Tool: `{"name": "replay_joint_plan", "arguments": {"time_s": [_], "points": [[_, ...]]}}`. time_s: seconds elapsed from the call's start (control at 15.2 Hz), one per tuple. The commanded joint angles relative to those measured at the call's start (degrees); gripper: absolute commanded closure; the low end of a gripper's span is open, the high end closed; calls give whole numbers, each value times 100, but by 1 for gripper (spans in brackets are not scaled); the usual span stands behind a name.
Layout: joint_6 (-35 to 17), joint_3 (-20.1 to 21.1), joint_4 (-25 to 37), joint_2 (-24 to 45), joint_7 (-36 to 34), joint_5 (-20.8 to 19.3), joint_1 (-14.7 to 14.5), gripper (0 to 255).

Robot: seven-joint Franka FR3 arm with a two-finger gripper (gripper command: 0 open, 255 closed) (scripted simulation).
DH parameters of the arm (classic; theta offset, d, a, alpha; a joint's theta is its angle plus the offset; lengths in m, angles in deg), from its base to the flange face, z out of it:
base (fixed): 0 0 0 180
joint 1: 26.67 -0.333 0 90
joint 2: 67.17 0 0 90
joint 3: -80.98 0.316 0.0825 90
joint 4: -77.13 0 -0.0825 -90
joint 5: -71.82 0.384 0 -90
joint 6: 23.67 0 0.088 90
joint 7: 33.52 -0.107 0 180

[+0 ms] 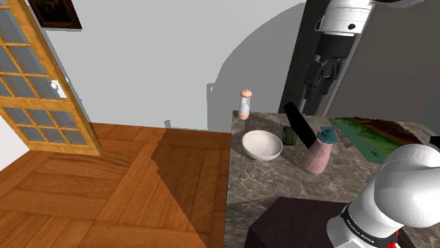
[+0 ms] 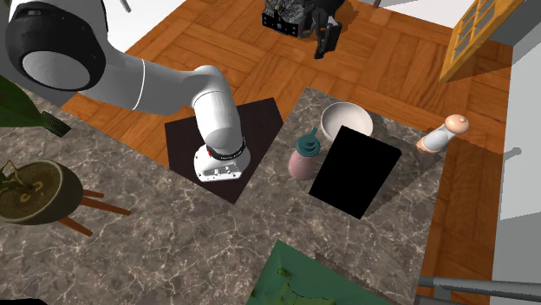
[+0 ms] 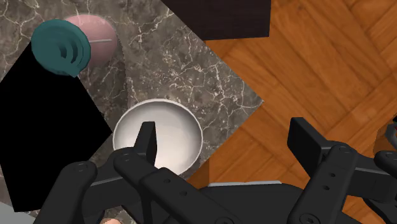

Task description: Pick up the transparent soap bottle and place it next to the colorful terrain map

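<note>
Looming arm (image 1: pixel 405 187) hides the terrain map (image 1: pixel 367 132) partly.

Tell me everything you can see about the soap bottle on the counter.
The soap bottle has a pale pink, rounded body and a teal top. It stands upright on the grey marbled counter, beside a flat black panel and near the white bowl. The open gripper hangs above, not touching it.

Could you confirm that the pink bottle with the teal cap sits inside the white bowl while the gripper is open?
Not quite: the pink bottle stands on the counter beside the white bowl, not inside it, as the shoulder view shows. The gripper is indeed open.
</note>
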Motion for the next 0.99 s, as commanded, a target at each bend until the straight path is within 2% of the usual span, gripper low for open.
{"name": "replay_joint_plan", "arguments": {"time_s": [0.0, 0.92], "points": [[0, 0, 0, 0, 0, 0, 0, 0], [-1027, -708, -1006, 1508, 996, -1375, 418, 0]]}}
